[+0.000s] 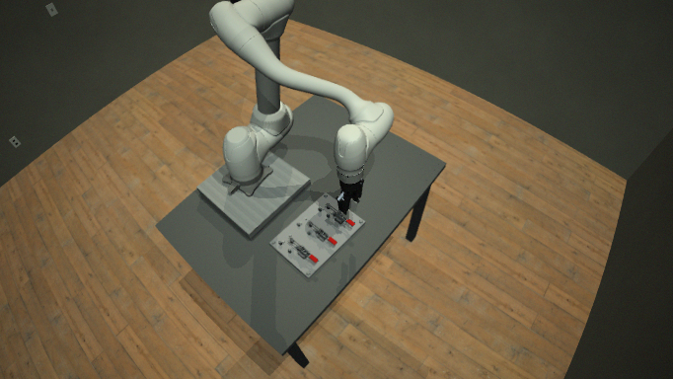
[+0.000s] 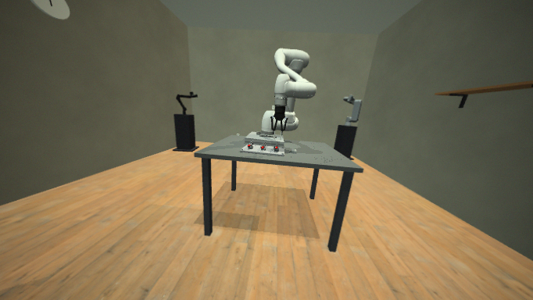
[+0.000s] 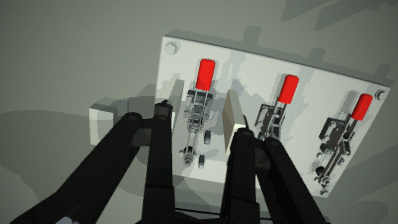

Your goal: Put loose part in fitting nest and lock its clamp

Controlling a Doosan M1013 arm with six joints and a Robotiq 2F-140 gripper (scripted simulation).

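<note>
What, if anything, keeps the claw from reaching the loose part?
Probably nothing. The loose part lies uncovered on the table beside the fixture plate. The claw, empty and parted, hovers over the end clamp next to it; a sideways shift should do.

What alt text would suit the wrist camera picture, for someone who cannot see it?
Two black jaws, parted with nothing between them, hang over a pale fixture plate carrying three clamps with red handles, straddling the left clamp. A small pale block lies on the grey table beside the plate.
</note>
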